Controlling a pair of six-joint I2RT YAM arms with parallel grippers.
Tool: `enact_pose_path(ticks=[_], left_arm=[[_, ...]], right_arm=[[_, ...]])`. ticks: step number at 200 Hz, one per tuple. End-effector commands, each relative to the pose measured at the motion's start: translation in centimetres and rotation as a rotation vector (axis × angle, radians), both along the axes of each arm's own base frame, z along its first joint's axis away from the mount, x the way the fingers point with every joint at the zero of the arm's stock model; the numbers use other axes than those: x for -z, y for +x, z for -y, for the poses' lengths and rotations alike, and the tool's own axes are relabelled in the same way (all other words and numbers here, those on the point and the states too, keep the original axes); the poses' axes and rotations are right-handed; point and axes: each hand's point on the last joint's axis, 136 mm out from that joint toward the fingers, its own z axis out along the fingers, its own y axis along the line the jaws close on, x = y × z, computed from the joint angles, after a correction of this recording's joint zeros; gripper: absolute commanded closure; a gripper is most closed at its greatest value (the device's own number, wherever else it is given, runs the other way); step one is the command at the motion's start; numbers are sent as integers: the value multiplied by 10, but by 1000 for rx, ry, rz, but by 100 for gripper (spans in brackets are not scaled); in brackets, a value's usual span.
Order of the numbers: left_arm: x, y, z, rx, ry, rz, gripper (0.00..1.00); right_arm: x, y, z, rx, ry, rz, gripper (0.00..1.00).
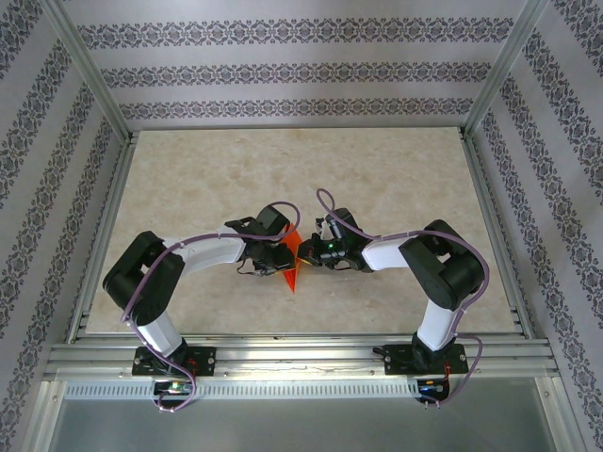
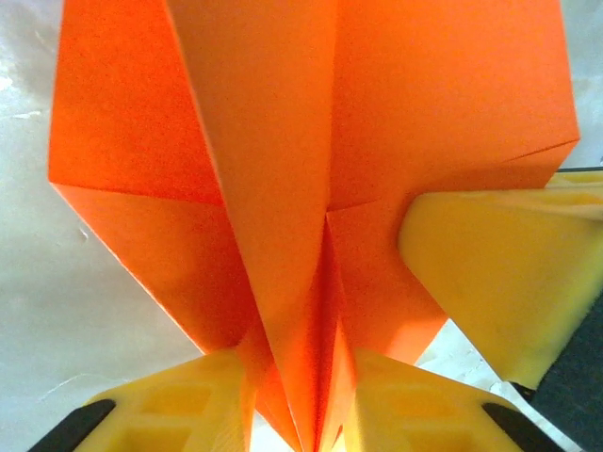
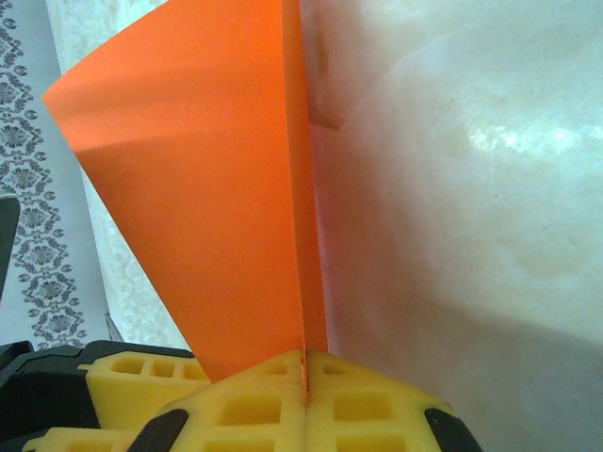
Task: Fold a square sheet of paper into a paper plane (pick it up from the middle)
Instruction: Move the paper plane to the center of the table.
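Note:
The paper plane (image 1: 294,268) is a bright orange, partly folded sheet standing on edge at the table's middle, between both grippers. In the left wrist view the paper plane (image 2: 283,141) shows a centre crease and folded flaps. Its lower folds are wedged between the yellow fingers of my left gripper (image 2: 300,414), touching both, with the jaws a narrow gap apart. My right gripper (image 3: 306,363) is shut on the thin folded edge of the paper plane (image 3: 207,188). From above, the left gripper (image 1: 283,256) and right gripper (image 1: 316,256) face each other across the paper. A right finger (image 2: 499,273) presses the paper's side.
The beige marbled table (image 1: 396,179) has open room behind and to both sides of the arms. Aluminium frame posts (image 1: 89,75) and patterned walls enclose it. The metal rail (image 1: 301,358) with the arm bases runs along the near edge.

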Motion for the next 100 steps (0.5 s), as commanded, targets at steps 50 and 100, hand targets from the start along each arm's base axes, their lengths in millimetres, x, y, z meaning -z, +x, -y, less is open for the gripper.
enact_pose_path(ticks=[50,100], left_arm=[[-6,9,21,22,-67,35,74],[1,9,21,33,-47,26,75]], right_arm=[[5,-6,-3,-18,11,-12,99],[6,-7,-3,-16,12,-13,99]])
